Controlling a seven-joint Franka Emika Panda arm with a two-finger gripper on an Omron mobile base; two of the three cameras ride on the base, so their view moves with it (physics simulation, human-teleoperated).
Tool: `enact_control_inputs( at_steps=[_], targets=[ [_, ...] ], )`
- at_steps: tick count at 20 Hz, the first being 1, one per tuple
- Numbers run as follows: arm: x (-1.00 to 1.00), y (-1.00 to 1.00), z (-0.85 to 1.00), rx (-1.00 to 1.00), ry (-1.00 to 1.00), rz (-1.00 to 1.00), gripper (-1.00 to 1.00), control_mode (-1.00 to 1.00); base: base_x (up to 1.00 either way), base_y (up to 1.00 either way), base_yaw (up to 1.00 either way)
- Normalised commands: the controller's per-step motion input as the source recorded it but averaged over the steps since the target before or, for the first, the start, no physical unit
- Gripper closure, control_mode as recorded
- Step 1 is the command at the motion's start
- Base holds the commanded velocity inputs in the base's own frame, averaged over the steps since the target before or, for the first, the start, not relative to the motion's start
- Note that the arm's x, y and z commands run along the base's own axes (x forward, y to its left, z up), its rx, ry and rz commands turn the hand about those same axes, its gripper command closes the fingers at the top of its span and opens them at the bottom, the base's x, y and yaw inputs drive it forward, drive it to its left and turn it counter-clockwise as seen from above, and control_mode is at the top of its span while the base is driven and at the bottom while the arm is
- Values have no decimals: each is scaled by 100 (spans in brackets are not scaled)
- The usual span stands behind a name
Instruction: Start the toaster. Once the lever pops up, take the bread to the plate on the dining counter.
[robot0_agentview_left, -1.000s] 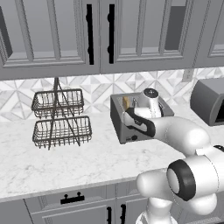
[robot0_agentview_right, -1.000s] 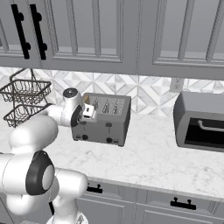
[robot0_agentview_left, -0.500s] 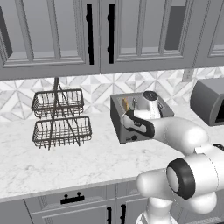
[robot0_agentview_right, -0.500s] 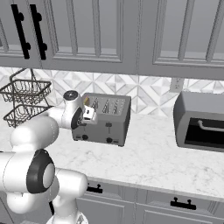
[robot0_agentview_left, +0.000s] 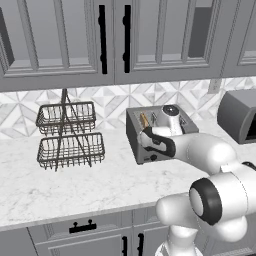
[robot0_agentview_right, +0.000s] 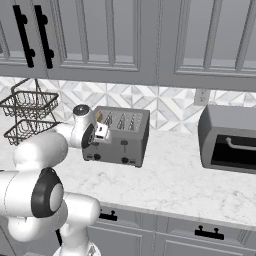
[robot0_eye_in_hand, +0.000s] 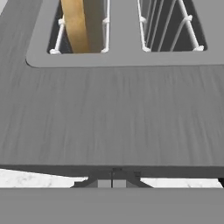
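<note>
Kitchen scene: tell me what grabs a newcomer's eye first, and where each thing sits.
The big white arm curls over the marble worktop, its gripper pressed low against the front of the toaster. A golden-crusted bread slice stands in the toaster's left slot in the hand view. A two-tier wire basket stands left of the toaster, and a dark rounded appliance sits to its right.

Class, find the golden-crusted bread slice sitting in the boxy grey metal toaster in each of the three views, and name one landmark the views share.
Left base view: bread slice in the toaster's leftmost slot, centre of picture.
Right base view: tan sliver at the toaster's left end, behind the arm.
Hand view: tan edge in the upper-left slot.
Shared landmark: the toaster's slotted top.
</note>
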Motion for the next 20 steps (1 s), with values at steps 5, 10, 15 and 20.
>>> enact_control_inputs(
  at_steps=[5, 10, 15, 20],
  targets=[
    [-20, 0, -93, 0, 2, 0, 100, -100, 0, 0, 0],
    [-37, 0, -100, 0, 1, 0, 100, -100, 0, 0, 0],
    [-4, 0, -74, 0, 0, 0, 100, -100, 0, 0, 0],
    [-29, 0, -16, 0, -10, 0, 100, -100, 0, 0, 0]
  ],
)
